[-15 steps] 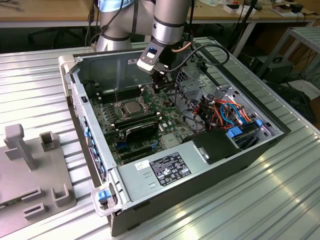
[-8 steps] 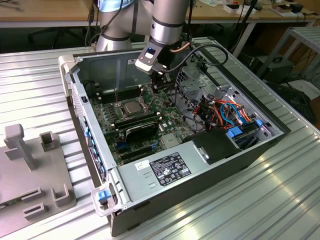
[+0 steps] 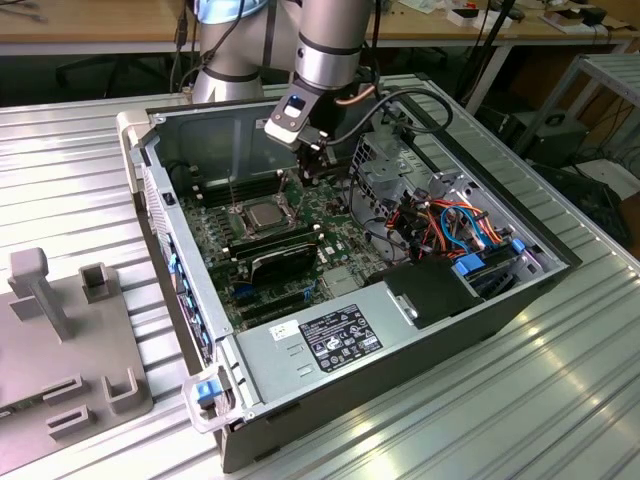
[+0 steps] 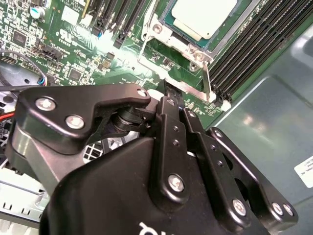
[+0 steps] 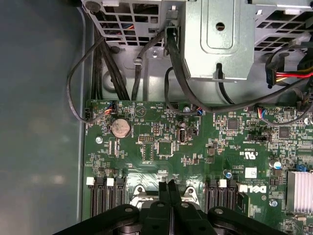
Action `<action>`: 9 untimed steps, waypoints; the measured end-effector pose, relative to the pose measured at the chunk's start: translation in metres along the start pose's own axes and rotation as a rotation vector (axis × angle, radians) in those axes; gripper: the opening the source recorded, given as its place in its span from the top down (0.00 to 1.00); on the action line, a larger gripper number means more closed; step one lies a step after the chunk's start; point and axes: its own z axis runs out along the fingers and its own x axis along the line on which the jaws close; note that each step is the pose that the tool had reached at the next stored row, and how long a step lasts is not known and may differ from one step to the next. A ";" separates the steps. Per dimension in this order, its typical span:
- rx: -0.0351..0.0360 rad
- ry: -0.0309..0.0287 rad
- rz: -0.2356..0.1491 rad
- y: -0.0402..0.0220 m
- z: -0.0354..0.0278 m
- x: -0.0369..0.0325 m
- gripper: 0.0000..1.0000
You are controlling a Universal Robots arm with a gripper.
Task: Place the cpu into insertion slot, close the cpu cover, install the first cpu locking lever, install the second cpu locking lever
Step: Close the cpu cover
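The fingers are pressed together with nothing visible between them, and the gripper hangs low inside the open case. In the exterior view, the cpu lies just lower left of the gripper. It sits flat in the insertion slot with the cpu cover down around it. A thin wire lever runs just beside the fingertips. Memory slots flank the socket, and a drive cage crowds the right.

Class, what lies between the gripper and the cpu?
The silver edge of the cover lies between the gripper and the cpu, as the second wrist view shows.
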 end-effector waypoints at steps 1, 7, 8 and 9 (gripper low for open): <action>0.0000 0.0000 0.000 -0.0006 0.0000 0.0000 0.89; -0.0003 0.0001 0.000 -0.0060 -0.0002 0.0002 0.89; -0.0003 0.0000 0.000 -0.0062 -0.0002 0.0001 0.89; -0.0003 0.0001 0.000 -0.0065 -0.0002 0.0002 0.89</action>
